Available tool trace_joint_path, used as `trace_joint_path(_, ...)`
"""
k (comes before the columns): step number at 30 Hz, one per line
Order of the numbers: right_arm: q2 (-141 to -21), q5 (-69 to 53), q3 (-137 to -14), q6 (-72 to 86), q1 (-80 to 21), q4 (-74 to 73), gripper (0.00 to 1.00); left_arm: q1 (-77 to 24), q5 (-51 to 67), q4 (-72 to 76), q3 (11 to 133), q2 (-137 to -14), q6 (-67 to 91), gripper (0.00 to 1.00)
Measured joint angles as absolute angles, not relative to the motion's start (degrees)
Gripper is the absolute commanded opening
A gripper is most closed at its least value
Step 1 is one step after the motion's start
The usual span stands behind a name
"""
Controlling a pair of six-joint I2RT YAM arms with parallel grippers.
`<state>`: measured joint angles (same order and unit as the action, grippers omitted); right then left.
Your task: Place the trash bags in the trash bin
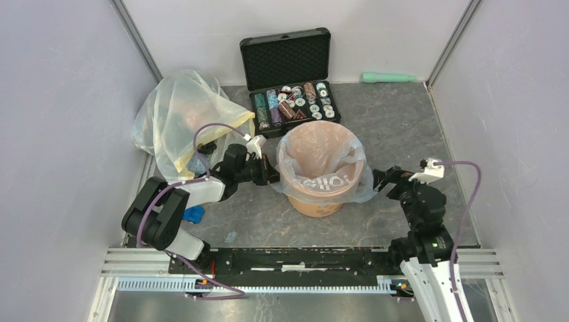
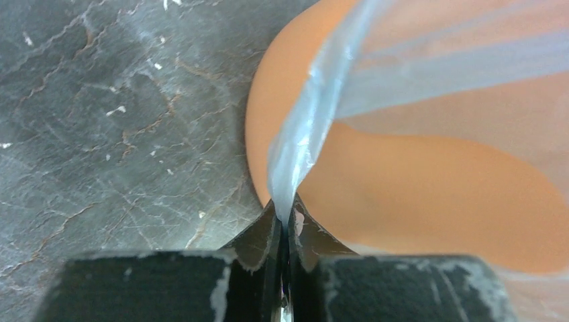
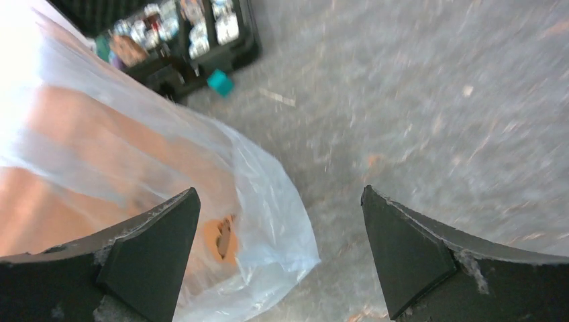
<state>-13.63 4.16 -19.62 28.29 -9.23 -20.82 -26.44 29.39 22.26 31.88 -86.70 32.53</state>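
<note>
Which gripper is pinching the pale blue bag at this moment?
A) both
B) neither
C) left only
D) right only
C: the left gripper is shut on an edge of the bag, while the right gripper stands wide open beside it, gripping nothing.

Left jaws together (tightly), right jaws wide

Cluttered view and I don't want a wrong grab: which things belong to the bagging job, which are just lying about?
In the job: pale blue trash bag draped over orange bucket; left gripper shut on its edge; right gripper open.
Lying about: yellowish bag; black case; teal cylinder; small blue object.
</note>
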Motion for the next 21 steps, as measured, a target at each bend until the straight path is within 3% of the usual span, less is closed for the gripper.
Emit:
trace_joint_path(3,-12.32,6.83,-25.50,24.23,-9.23,-22.92,0.96,-26.44,30.11,23.42,31.00,-84.42,32.53,0.11)
trace_joint_path(5,-12.67,7.81,-29.58,21.28,-9.21,-24.56,0.82,-26.48,30.09,23.70,30.61,-83.15,32.53,0.12)
trace_joint_path(7,-14.39,6.24,-34.65,17.47,-9.19,-25.69,0.60,-26.48,30.06,23.75,30.55,-82.41,32.53,0.12)
trace_joint_path(8,-15.53,5.04,-36.80,15.97,-9.19,-25.82,0.39,-26.48,30.06,23.86,30.55,-82.30,32.53,0.11)
trace_joint_path(11,-22.09,-3.64,-45.63,12.29,-9.19,-25.58,0.02,-26.48,30.06,23.77,30.55,-82.28,32.53,0.11)
trace_joint_path(17,-37.82,-24.14,-52.71,9.26,-9.37,-21.19,0.00,-26.48,30.02,23.70,30.55,-82.28,32.53,0.11)
trace_joint_path(21,-44.36,-29.32,-52.73,6.46,-11.22,-22.22,0.00,-26.48,29.91,23.66,30.55,-82.28,32.53,0.11)
